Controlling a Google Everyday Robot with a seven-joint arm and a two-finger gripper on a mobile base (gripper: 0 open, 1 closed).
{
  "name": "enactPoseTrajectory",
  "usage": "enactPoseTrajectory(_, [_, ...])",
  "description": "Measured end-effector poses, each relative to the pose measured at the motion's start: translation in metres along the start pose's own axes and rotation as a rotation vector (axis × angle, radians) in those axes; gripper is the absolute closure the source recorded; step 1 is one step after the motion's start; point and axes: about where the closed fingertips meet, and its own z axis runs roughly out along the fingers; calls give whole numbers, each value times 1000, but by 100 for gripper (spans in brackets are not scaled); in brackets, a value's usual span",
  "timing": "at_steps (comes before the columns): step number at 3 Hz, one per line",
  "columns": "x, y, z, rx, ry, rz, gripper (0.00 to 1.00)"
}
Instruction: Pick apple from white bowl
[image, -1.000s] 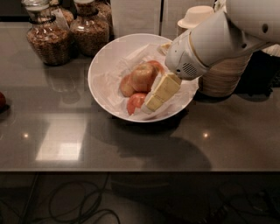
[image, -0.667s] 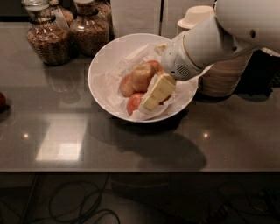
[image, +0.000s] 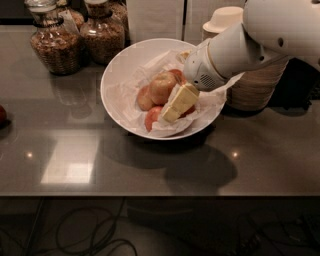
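Note:
The white bowl (image: 117, 72) stands on the dark counter, lined with crinkled white paper. The large pale yellow-orange apple (image: 162, 86) lies near its middle. Smaller, redder apples lie around it: one at its left (image: 144, 99), one toward the front (image: 152, 118), one behind (image: 176, 74). My gripper (image: 172, 109) reaches down into the bowl from the upper right. Its pale yellow fingers (image: 181, 101) sit just right of the large apple and over the front apples.
Two glass jars of dark food (image: 51, 42) (image: 102, 30) stand at the back left. A stack of beige bowls (image: 255, 85) stands right of the white bowl, behind my arm. A red object (image: 2, 115) sits at the left edge. The counter's front edge runs across the lower frame.
My gripper has shifted slightly left and deeper into the bowl, closer to the large apple. The apples have not visibly moved.

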Motion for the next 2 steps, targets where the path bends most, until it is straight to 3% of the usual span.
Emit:
enactPoseTrajectory(1, [3,-4,7,-29,-26,17,0])
enactPoseTrajectory(2, [3,-4,7,-30,-26,17,18])
